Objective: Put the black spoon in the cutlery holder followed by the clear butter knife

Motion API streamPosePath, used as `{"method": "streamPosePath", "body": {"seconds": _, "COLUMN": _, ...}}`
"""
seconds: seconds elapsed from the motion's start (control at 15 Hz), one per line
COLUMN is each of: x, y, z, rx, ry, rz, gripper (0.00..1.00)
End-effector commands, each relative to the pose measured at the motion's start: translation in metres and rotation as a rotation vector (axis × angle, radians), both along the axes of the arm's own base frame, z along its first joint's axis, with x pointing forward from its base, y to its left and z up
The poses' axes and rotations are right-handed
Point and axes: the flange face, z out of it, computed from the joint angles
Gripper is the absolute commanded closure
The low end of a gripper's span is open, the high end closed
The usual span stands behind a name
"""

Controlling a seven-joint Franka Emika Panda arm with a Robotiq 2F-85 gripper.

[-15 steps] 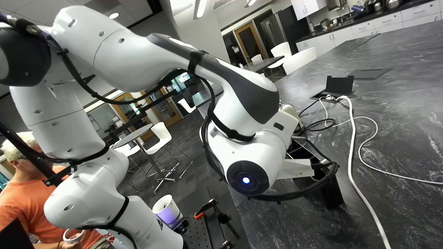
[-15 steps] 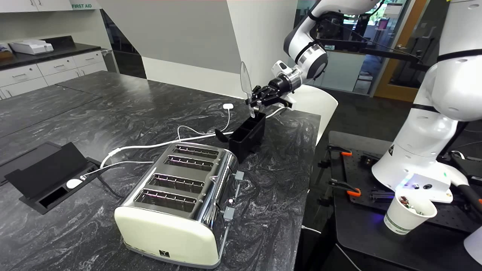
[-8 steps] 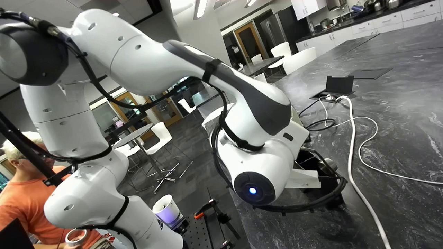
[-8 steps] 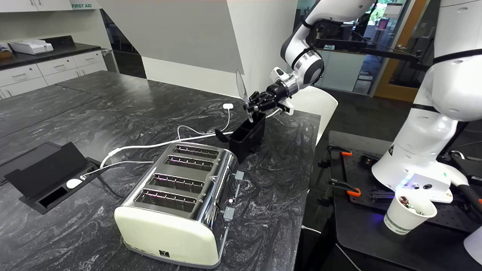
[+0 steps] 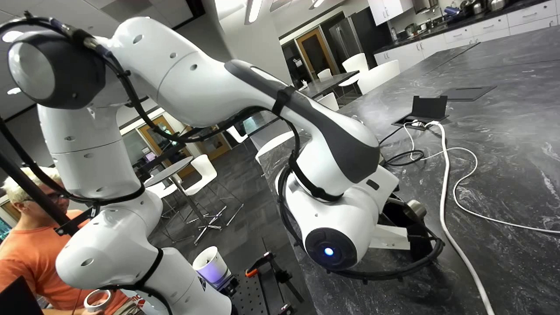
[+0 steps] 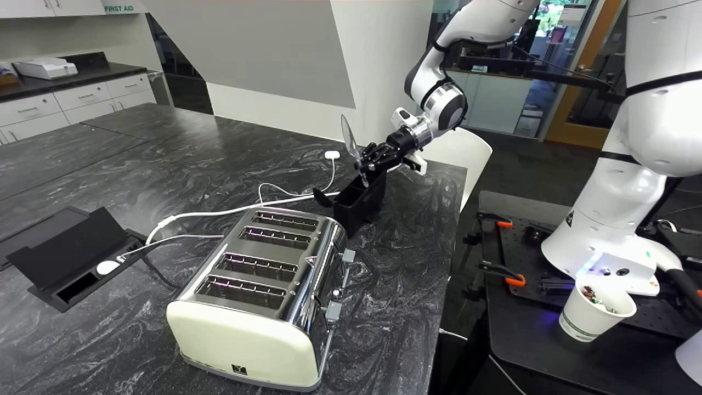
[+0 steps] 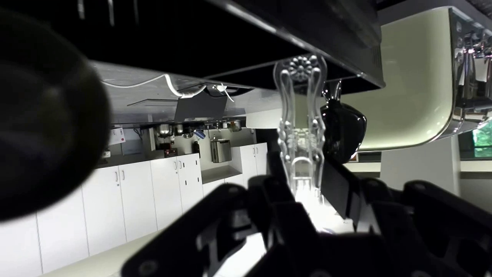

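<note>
One utensil is left to place: the clear butter knife (image 6: 349, 137), which the gripper (image 7: 303, 169) holds by the handle, blade up, the handle's end at the mouth of the cutlery holder (image 6: 364, 206). The black spoon (image 6: 322, 198) seems already placed, its bowl jutting out at the end nearest the toaster (image 6: 247, 334). Whether the knife's end is below the rim, I cannot tell. Since it tilts, bring it nearer upright, keep it off the spoon, and lower it gently. Let go only when enough handle is inside that the broad blade cannot tip it out.
</note>
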Motion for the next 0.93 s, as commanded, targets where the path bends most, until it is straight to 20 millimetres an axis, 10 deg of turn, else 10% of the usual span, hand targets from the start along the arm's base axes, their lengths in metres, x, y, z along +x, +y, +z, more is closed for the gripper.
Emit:
{"method": "streamPosePath", "body": {"seconds": 0.0, "x": 0.010, "y": -0.001, "z": -0.005, "rx": -0.031, "ry": 0.013, "rz": -0.018, "gripper": 0.93}}
{"method": "streamPosePath", "body": {"seconds": 0.4, "x": 0.020, "y": -0.003, "z": -0.007, "rx": -0.076, "ry": 0.023, "rz": 0.008, "gripper": 0.93}}
{"method": "streamPosePath", "body": {"seconds": 0.53, "x": 0.025, "y": -0.002, "z": -0.005, "rx": -0.080, "ry": 0.013, "rz": 0.024, "gripper": 0.46}}
{"method": "streamPosePath", "body": {"seconds": 0.87, "x": 0.030, "y": -0.011, "z": 0.004, "rx": -0.102, "ry": -0.002, "rz": 0.040, "gripper": 0.16}}
